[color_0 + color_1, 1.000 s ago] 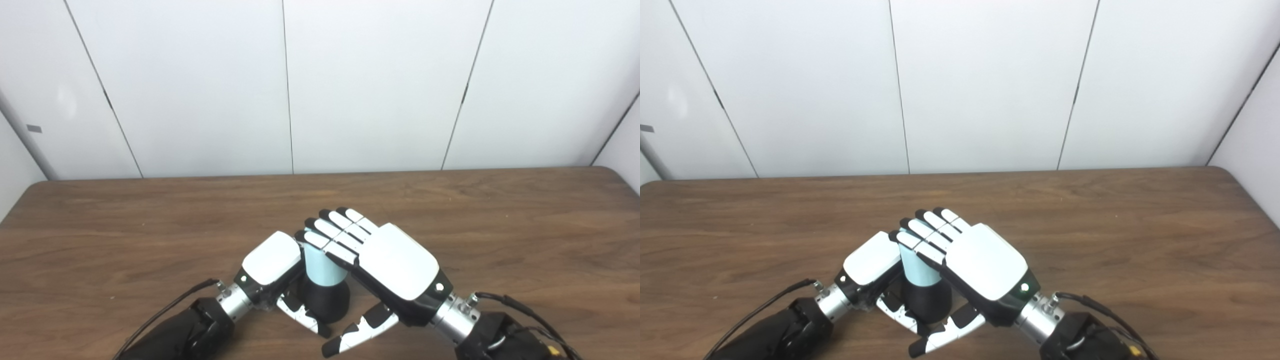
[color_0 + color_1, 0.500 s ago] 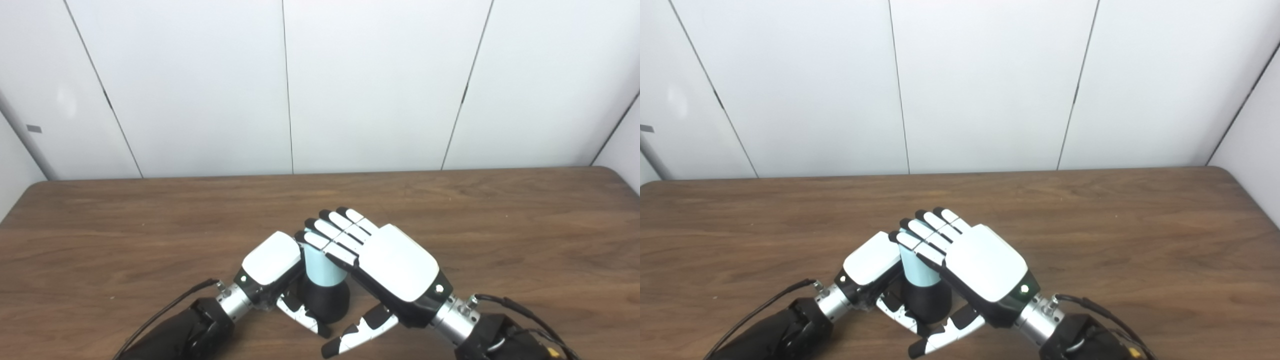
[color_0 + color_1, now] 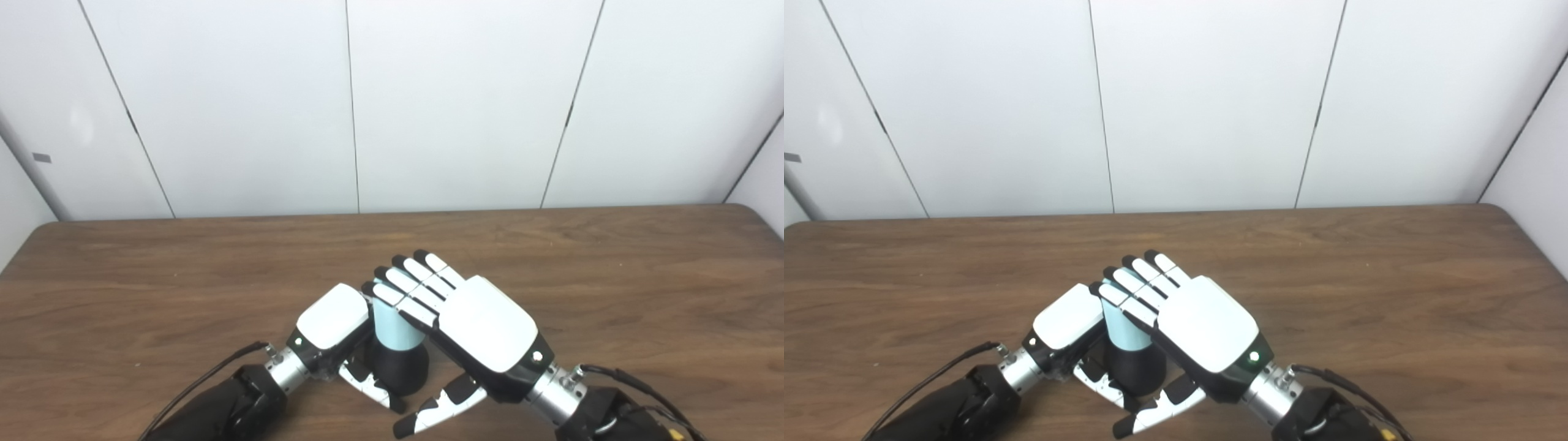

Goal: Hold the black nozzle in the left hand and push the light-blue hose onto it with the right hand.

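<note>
While the left robot hand (image 3: 334,321) is gripping the black nozzle (image 3: 401,369), your right robot hand (image 3: 471,321) is lying flat-fingered over the light-blue hose (image 3: 392,324); probably light, stiff; hold its sides.

Twin head views — downward, close, table (image 3: 184,269) shared

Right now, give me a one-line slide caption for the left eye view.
Left robot hand grips the black nozzle while right robot hand lies over the light-blue hose seated on it.

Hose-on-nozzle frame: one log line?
left robot hand: holds black nozzle | right robot hand: flat over light-blue hose | hose on nozzle
</note>
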Robot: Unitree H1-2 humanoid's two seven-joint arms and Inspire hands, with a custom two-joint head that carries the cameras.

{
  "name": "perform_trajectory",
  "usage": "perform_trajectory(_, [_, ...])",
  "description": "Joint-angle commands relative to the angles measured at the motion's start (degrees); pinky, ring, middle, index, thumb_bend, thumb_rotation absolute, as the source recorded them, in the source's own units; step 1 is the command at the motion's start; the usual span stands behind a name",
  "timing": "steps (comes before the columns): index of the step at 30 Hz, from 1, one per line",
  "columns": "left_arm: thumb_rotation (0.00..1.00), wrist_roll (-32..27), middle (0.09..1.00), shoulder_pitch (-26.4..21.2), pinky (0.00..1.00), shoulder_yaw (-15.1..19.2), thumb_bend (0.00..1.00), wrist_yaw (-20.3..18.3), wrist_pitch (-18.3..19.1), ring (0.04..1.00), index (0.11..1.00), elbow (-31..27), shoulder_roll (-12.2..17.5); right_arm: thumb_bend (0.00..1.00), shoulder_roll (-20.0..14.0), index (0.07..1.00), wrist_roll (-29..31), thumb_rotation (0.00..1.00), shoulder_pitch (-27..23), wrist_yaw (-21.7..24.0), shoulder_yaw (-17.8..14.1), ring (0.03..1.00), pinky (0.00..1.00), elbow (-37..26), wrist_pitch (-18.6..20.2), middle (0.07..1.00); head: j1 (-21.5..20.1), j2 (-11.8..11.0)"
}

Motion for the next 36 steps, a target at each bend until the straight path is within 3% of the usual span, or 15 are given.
perform_trajectory(1, [0.00, -1.41, 0.419, 13.54, 0.24, -7.24, 0.51, -0.13, -1.27, 0.321, 0.528, 7.59, -6.44, 0.89, -2.72, 0.912, -2.22, 0.82, 1.59, 4.99, 1.61, 0.963, 0.99, 4.04, -0.99, 0.949, -0.07, 0.03])
perform_trajectory(10, [0.00, -1.50, 0.413, 13.45, 0.23, -7.45, 0.51, 0.01, -1.27, 0.310, 0.528, 7.58, -6.37, 0.89, -2.82, 0.907, -2.24, 0.82, 1.56, 4.67, 1.60, 0.959, 0.98, 4.12, -1.21, 0.945, -0.06, 0.01])
perform_trajectory(16, [0.00, -1.76, 0.452, 13.52, 0.30, -7.19, 0.52, -0.53, -1.27, 0.381, 0.517, 7.20, -6.28, 0.90, -2.79, 0.896, 0.11, 0.80, 1.60, 4.65, 1.48, 0.948, 0.97, 4.54, -1.14, 0.938, -0.09, -0.02])
perform_trajectory(28, [0.00, -2.26, 0.407, 13.54, 0.22, -7.40, 0.51, -0.06, -1.27, 0.287, 0.527, 7.43, -6.34, 0.91, -2.85, 0.877, 0.02, 0.79, 1.81, 4.98, 1.87, 0.936, 0.94, 4.92, -0.91, 0.923, -0.12, -0.01])
perform_trajectory(36, [0.00, -2.35, 0.413, 13.64, 0.23, -7.43, 0.51, 0.00, -1.28, 0.306, 0.528, 7.15, -6.24, 0.91, -2.89, 0.875, -0.31, 0.79, 1.94, 4.80, 2.09, 0.940, 0.95, 5.10, -0.79, 0.922, -0.06, 0.02])
